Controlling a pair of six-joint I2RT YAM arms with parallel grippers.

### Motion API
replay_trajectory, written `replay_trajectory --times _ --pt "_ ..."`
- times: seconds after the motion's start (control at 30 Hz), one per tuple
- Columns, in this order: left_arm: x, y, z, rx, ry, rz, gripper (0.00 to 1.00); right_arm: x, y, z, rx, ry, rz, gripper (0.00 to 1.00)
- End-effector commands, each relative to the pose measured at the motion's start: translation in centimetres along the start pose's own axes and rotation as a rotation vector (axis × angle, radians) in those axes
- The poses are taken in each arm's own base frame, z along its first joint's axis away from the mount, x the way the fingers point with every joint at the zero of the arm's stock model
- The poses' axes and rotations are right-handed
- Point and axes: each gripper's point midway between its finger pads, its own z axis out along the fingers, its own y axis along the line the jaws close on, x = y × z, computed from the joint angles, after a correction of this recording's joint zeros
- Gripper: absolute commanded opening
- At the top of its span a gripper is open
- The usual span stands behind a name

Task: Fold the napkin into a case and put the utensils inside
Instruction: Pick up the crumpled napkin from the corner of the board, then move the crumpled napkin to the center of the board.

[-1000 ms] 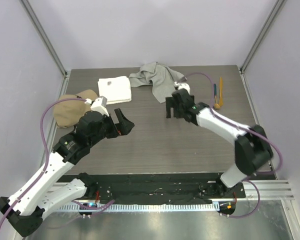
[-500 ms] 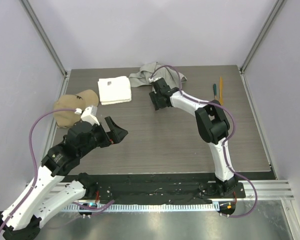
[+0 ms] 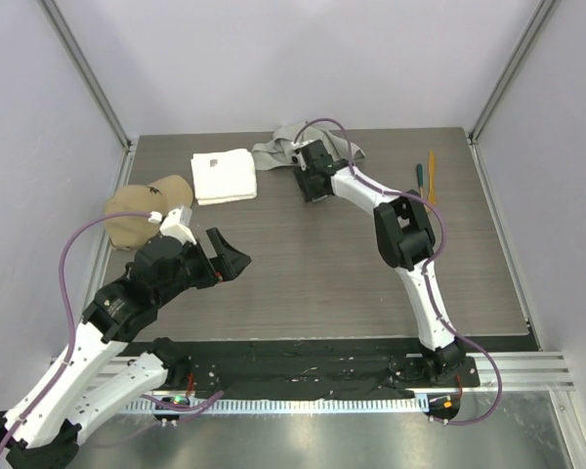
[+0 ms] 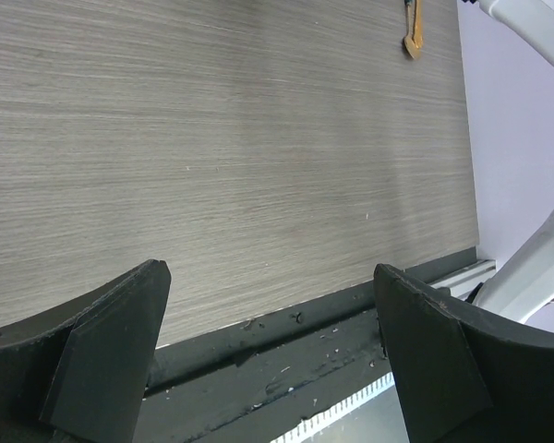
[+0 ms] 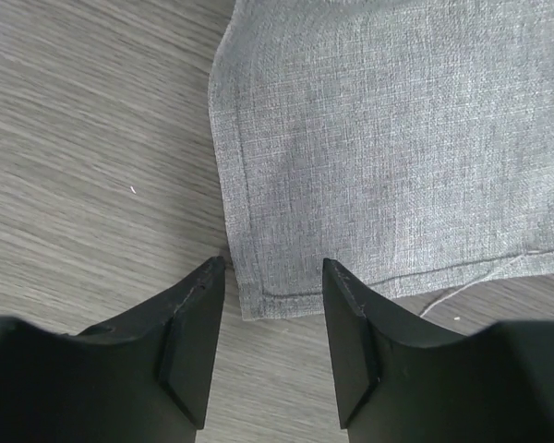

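Note:
The grey napkin (image 3: 279, 147) lies crumpled at the back centre, partly under my right arm. My right gripper (image 3: 312, 189) points down at its near corner. In the right wrist view the napkin (image 5: 397, 138) lies flat on the table, and its hemmed corner sits between the part-narrowed fingers of the right gripper (image 5: 272, 268), which stand open and do not pinch it. A teal-handled utensil (image 3: 420, 175) and an orange stick (image 3: 431, 162) lie at the back right. A tan utensil end (image 4: 413, 29) shows in the left wrist view. My left gripper (image 3: 232, 256) (image 4: 270, 272) hovers wide open over bare table.
A thick white folded towel (image 3: 224, 176) lies at the back left, left of the napkin. A tan cap (image 3: 140, 208) sits at the left edge, behind my left arm. The black base rail (image 4: 286, 337) runs along the table's near edge.
My right arm has swung left and back from mid-table to the napkin's near corner, and its jaws have narrowed. The left arm drew back a little toward the near left.

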Motion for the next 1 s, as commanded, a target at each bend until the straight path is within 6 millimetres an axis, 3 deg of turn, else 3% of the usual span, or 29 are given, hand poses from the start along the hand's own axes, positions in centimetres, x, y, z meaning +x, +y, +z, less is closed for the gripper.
replay_trajectory --times 0.0,0.17,0.2,0.27,0.37,0.47,0.5,0.53,0.57,0.6,0.63,0.67,0.7,0.73,0.77,0.8,0.83,0.87,0.93,0.97 --pt "-0.1 -0.5 0.2 0.019 0.007 0.002 0.97 0.5 -0.5 -0.1 -0.023 0.022 -0.011 0.50" --pt "0.0 -0.9 0.8 0.011 0.033 0.015 0.96 2.4 -0.8 -0.3 -0.036 0.074 0.007 0.24" --pt "-0.1 -0.9 0.9 0.010 0.035 0.017 0.97 3.7 -0.7 -0.4 -0.041 0.101 0.005 0.21" --pt "-0.2 -1.1 1.5 0.013 0.034 0.017 0.97 4.5 -0.4 -1.1 -0.040 0.117 0.005 0.04" --pt "-1.0 -2.2 2.4 0.039 0.018 0.021 0.97 6.1 0.5 -4.2 -0.062 0.127 0.071 0.01" --pt "-2.2 -3.3 4.5 0.021 0.020 0.028 0.96 9.3 1.0 -8.7 -0.057 0.122 0.135 0.01" --pt "-2.5 -3.7 6.1 -0.006 0.045 0.030 0.92 13.3 1.1 -9.4 -0.049 0.185 0.144 0.01" --pt "-2.7 -3.9 7.0 -0.019 0.057 0.033 0.89 12.4 1.1 -11.9 -0.062 0.133 0.194 0.01" --pt "-3.0 -4.2 7.8 -0.026 0.072 0.059 0.86 13.6 1.5 -12.8 -0.076 0.139 0.210 0.01" --pt "-4.1 -5.2 8.5 -0.033 0.072 0.075 0.79 16.9 1.9 -13.7 -0.073 0.188 0.221 0.01" --pt "-3.5 -4.4 11.0 -0.094 0.122 0.098 0.77 16.6 2.1 -15.5 -0.082 0.148 0.257 0.01" --pt "-3.5 -4.1 12.3 -0.123 0.143 0.146 0.77 17.5 1.9 -16.5 -0.069 0.147 0.278 0.01" --pt "-4.8 -5.3 13.0 -0.113 0.137 0.171 0.75 20.5 1.5 -17.2 -0.034 0.191 0.285 0.01" --pt "-3.5 -4.3 16.0 -0.164 0.207 0.198 0.73 20.0 1.1 -19.0 -0.033 0.132 0.337 0.01" --pt "-3.5 -4.4 17.2 -0.162 0.231 0.246 0.69 22.7 0.8 -19.7 -0.019 0.170 0.342 0.01" --pt "-4.3 -5.4 18.3 -0.148 0.231 0.266 0.66 23.2 0.5 -20.4 -0.014 0.160 0.354 0.01" --pt "-2.3 -3.9 21.3 -0.191 0.309 0.293 0.60 22.9 0.8 -21.2 -0.038 0.129 0.383 0.01" --pt "-3.5 -5.4 22.4 -0.158 0.294 0.347 0.51 22.2 1.0 -22.6 -0.072 0.076 0.416 0.01" --pt "-2.1 -5.1 24.6 -0.188 0.353 0.413 0.47 21.5 0.9 -23.9 -0.085 0.035 0.467 0.01" --pt "-1.6 -5.2 26.9 -0.200 0.361 0.453 0.40 21.2 0.9 -24.8 -0.093 0.019 0.484 0.01"
